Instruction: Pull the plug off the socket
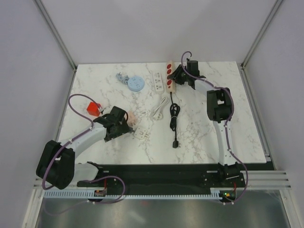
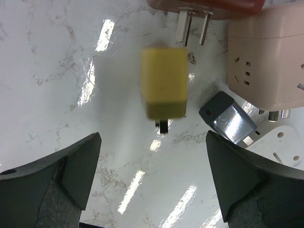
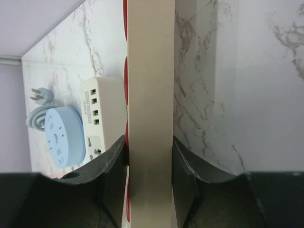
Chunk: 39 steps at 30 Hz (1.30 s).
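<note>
**Yellow plug clear of open left jaws; right jaws clamped on strip**

The yellow plug (image 2: 165,83), blurred, lies just ahead of the left gripper (image 2: 153,137), centred on its gap, with one dark prong toward the jaws. Neither finger touches it. These jaws stand wide apart and hold nothing. Ahead and to their right are a pink adapter (image 2: 266,61), a grey plug (image 2: 228,118) and a red plug (image 2: 204,4) with bare prongs. The left arm is folded low over the near table (image 1: 204,118). The right arm reaches far across with its elbow raised, and the right gripper (image 3: 149,142) is closed on the beige strip (image 3: 149,71), which runs straight out between its fingers.
</note>
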Motion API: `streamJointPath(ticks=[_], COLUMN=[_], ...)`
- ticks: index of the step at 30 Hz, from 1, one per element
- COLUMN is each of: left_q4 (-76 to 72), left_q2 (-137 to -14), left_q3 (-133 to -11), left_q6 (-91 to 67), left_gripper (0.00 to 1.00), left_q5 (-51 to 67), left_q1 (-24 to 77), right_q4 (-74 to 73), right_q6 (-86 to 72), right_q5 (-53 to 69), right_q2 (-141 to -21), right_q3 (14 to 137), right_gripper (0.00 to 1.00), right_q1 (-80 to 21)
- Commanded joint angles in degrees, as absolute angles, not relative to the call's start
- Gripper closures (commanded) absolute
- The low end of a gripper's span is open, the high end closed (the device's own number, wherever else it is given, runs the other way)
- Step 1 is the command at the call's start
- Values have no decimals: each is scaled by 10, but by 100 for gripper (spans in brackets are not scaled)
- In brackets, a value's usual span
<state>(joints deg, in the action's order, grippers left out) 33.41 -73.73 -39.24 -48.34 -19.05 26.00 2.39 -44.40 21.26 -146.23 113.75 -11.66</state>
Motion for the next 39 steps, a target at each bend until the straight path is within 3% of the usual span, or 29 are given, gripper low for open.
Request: streamJointPath(ticks=[1,2,5,6,8,17,27,32,39], left_q4=[333,336,354,359,366,365,173,54,2], left_q2=[-710,-704,-684,-678,-652,-577,-439,-376,-264], left_q3=[-394,-395,-405,-408,-411,-424,-317,-204,-113], left_q6=[-494,-494,-492,-491,-490,-454,-429,-473,-497], left_gripper=[0,0,0,0,0,0,0,0,0], left_q5=[-204,-204,-209,-210,-212,-106,139,230,279], left_q1=[257,258,257,257,257,257,258,258,258], right_q4=[-82,-98,-160,-181,-200,-257,-213,-134,-70], right_q6=[-358,-347,-305,-296,-270,-234,-271,-298,-337], right_q5=[161,156,125,118,96,29,-34,-6,82], right_q2=[-1428,-1425,-1401,-1392,-1363,-1210,-945,-797,-528], right_q3=[1172,1179,1199,1199,1195,1066,701,509,272], right_gripper=[54,43,24,8,2,2,2,2,2], right_q1=[-115,-115,-115,-115,-115,-119,-156,-180,-185])
